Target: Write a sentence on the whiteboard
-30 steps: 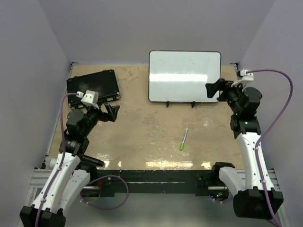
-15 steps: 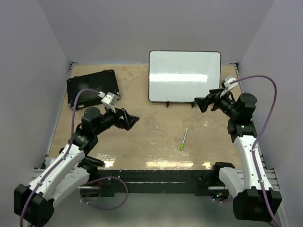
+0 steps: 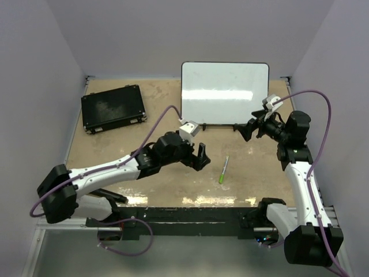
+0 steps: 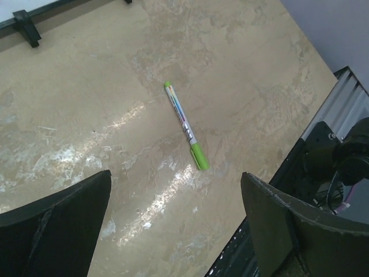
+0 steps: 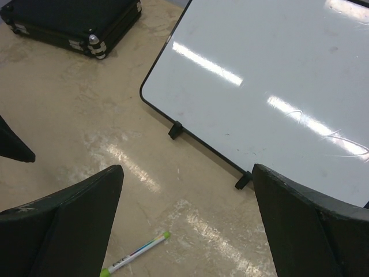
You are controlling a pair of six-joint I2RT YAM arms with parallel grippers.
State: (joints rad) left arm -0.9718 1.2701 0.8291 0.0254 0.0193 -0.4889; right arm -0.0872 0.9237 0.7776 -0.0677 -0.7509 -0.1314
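Top external: left arm's stretched low across the tan desk (image 3: pixel 167 124), left pincer (image 3: pixel 202 157) wide open near the green-capped marker pen (image 3: pixel 223 169). A second ago it sat by the flat black case (image 3: pixel 112 108). Meanwhile the right pincer (image 3: pixel 247 130) gapes too, by the glossy white whiteboard (image 3: pixel 225 92) at the far edge.

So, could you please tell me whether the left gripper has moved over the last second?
Yes. The left gripper has swung right, away from the black case, and now sits open just left of the green marker.
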